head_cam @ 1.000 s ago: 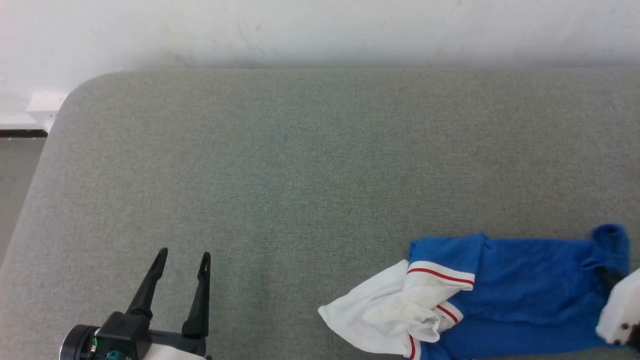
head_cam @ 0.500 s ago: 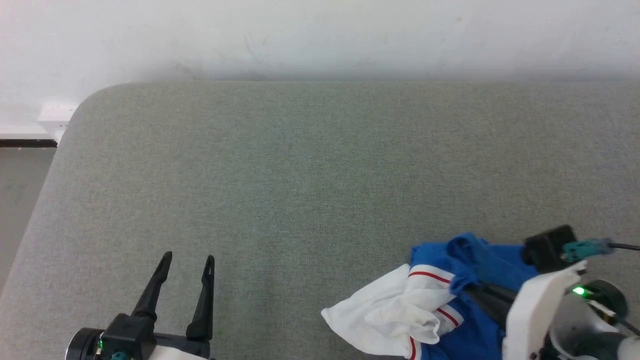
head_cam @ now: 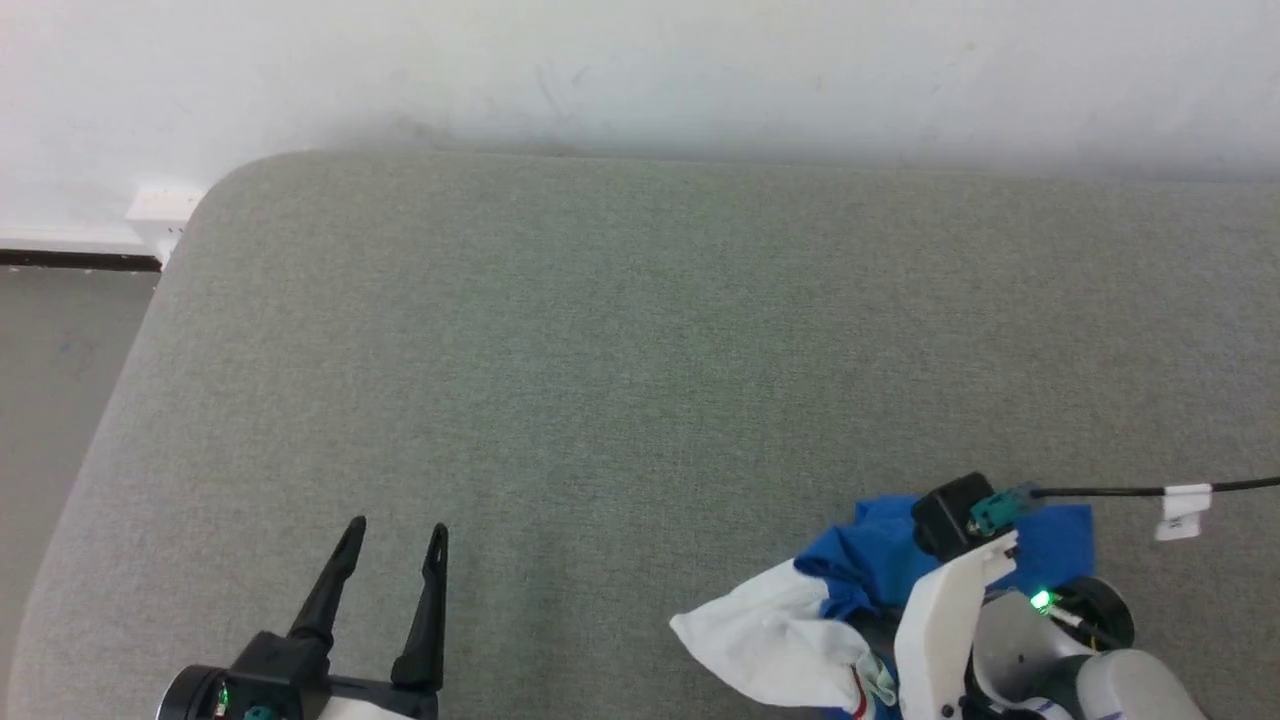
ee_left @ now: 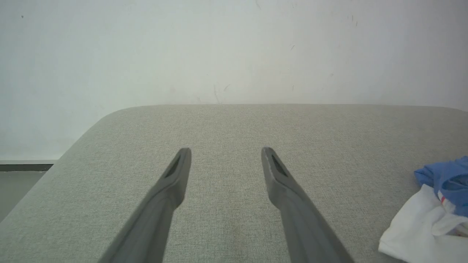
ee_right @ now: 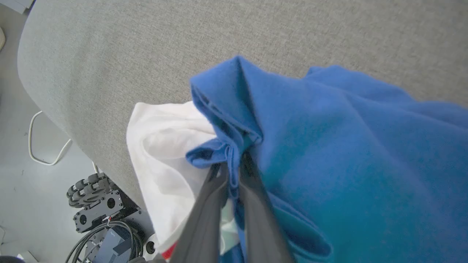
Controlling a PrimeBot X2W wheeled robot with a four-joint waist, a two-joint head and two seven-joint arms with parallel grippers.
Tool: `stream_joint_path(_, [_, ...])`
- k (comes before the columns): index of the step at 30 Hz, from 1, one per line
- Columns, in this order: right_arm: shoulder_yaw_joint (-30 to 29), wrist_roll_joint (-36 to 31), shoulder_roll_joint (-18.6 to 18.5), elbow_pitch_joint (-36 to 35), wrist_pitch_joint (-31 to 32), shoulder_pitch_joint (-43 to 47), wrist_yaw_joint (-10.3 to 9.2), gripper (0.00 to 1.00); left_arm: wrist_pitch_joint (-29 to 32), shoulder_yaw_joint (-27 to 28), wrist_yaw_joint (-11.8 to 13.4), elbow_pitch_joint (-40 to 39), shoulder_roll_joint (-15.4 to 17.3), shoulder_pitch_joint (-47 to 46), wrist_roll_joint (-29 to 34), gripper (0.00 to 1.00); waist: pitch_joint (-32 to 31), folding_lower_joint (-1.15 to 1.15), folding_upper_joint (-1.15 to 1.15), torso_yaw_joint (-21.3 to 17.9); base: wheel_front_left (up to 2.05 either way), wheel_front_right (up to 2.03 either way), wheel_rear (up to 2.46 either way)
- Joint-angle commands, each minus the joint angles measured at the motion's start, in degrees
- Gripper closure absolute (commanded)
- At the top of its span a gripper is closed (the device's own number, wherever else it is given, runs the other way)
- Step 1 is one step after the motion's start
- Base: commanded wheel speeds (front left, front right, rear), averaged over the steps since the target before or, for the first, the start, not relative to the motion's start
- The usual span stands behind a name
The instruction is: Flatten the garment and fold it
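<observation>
**R gripper [ee_right: 234, 164] clamped on a blue fold of the garment [ee_right: 329, 146], which lies bunched at the near edge and isn't flat yet.**

Head view, near to far: the garment [head_cam: 860, 560] sits at 5 o'clock, blue crumpled over a white sleeve end w/ a sliver of red stripe. L gripper [head_cam: 395, 525] is at 7 o'clock, fingers apart, nothing betw. them, well apart from the cloth. To do this well, imo: raise the pinched fold so the body hangs free, carry it toward 12 over the bare grey surface [head_cam: 640, 350], and bring L in on a 2nd edge so the shirt spreads rather than drags in a heap. The thin pinch may slip. Writing: none legible on the cloth, and the white tag [head_cam: 1185, 500] on the cable at 3 o'clock is too small to read. Beyond is a plain white wall [head_cam: 640, 60].
</observation>
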Motion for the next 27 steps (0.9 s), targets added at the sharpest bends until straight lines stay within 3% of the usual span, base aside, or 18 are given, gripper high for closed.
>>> stream_joint_path(1, [-0.2,-1.0,0.8,1.5,-0.3,-0.6,-0.04,1.0,-0.3,-0.1,-0.4,0.2,-0.2,-0.4,-0.1,0.0,0.0,0.0,0.0,0.3,0.0,0.0,0.0])
stream_joint_path(6, [-1.6,-6.6,4.9,9.9,-2.1,-1.9,-0.04,1.0,-0.3,-0.5,-0.5,0.8,-0.4,-1.0,-0.3,0.0,0.1,0.0,0.0,0.6,0.0,0.0,0.0])
stream_joint_path(7, [-1.7,-7.8,5.4,11.2,-2.6,-2.4,-0.04,0.91,-0.3,-0.5,-0.5,0.9,-0.5,-1.2,-0.3,0.0,0.2,0.0,0.0,0.5,0.0,0.0,0.0])
stream_joint_path(8, [-1.6,-8.8,5.8,12.2,-3.0,-2.9,-0.04,0.64,-0.3,-0.6,-0.5,1.0,-0.5,-1.4,-0.4,0.0,0.3,0.0,0.0,0.5,0.0,0.0,0.0])
stream_joint_path(9, [-1.5,-9.4,6.3,13.0,-3.3,-3.4,-0.04,0.2,-0.3,-0.7,-0.6,1.0,-0.6,-1.6,-0.4,0.0,0.4,0.0,0.0,0.3,0.0,0.0,0.0])
stream_joint_path(10, [-1.3,-9.5,6.7,13.4,-3.5,-3.9,-0.04,0.0,-0.3,-0.7,-0.5,1.1,-0.6,-1.8,-0.4,0.0,0.5,0.0,0.0,0.2,0.0,0.0,0.0])
stream_joint_path(15, [-0.9,-8.5,7.5,11.4,-4.2,-6.2,-0.04,0.0,-0.3,-0.6,-0.3,1.1,-0.8,-2.0,-0.5,0.0,0.4,0.0,0.0,-1.4,0.0,0.0,0.0])
stream_joint_path(20, [-3.6,-6.2,7.1,4.7,-3.0,-6.2,-0.04,0.0,-0.3,-0.2,0.2,0.9,-0.9,-1.5,-0.7,0.0,0.2,0.0,0.0,-3.0,0.0,0.0,0.0])
stream_joint_path(27, [-16.8,-6.0,7.3,-6.5,-5.9,-1.2,-0.04,0.0,-0.3,0.3,0.5,0.1,-0.2,-0.7,-0.6,0.0,0.0,0.0,0.0,-4.1,0.0,0.0,0.0])
